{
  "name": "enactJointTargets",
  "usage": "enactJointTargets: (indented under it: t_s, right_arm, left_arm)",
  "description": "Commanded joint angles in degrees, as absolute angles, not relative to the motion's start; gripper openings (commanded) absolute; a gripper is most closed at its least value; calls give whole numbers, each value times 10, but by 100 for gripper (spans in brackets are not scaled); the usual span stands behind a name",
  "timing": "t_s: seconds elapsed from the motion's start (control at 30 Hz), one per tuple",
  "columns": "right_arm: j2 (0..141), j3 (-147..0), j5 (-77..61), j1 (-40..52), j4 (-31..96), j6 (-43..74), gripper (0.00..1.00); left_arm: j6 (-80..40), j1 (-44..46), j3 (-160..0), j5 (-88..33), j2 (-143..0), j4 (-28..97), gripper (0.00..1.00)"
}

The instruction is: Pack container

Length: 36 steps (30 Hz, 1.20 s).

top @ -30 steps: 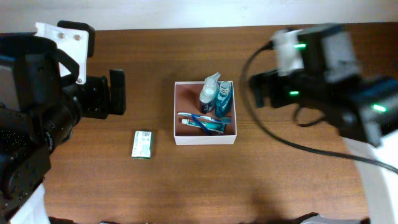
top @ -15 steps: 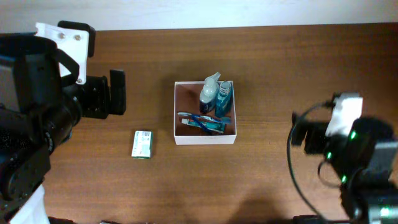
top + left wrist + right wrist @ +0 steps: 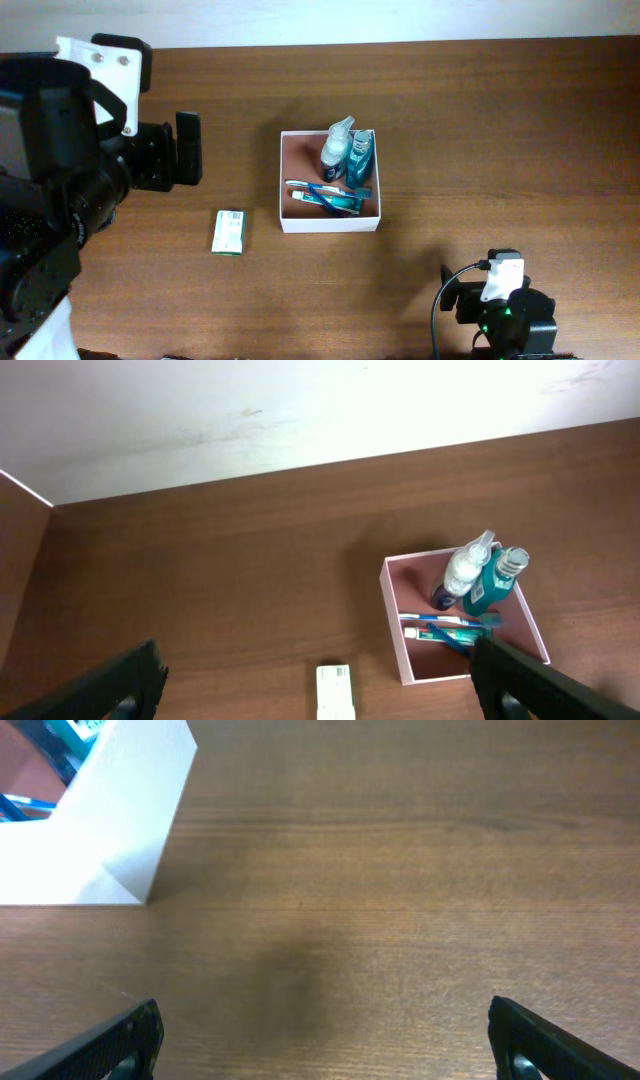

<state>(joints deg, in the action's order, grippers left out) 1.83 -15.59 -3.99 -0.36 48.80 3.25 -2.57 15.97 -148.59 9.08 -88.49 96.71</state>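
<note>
Partly cropped container [image 3: 130, 820], right wrist view.

One box [image 3: 330, 224] is holding two bottles [image 3: 338, 150] and one tube [image 3: 335, 201]; one packet [image 3: 229, 232] is sitting outside.

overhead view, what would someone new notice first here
The square white-walled box with a reddish-brown inside sits mid-table, already holding a white-capped spray bottle, a teal bottle and a teal toothpaste tube. A small green-and-white flat packet lies alone on the wood, between the box and the bulky black left arm that fills that edge of the picture.
</note>
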Motion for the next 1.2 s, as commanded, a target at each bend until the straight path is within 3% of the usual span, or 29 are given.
enactJointTargets:
  t_s: [0.0, 1.17]
  right_arm:
    - [2, -126, -43, -8, 479, 39, 99]
    - [2, -109, -43, -8, 469, 39, 99]
  left_arm:
    - [-17, 157, -1486, 95, -880, 967, 99]
    - [-14, 147, -1485, 133, -876, 967, 99]
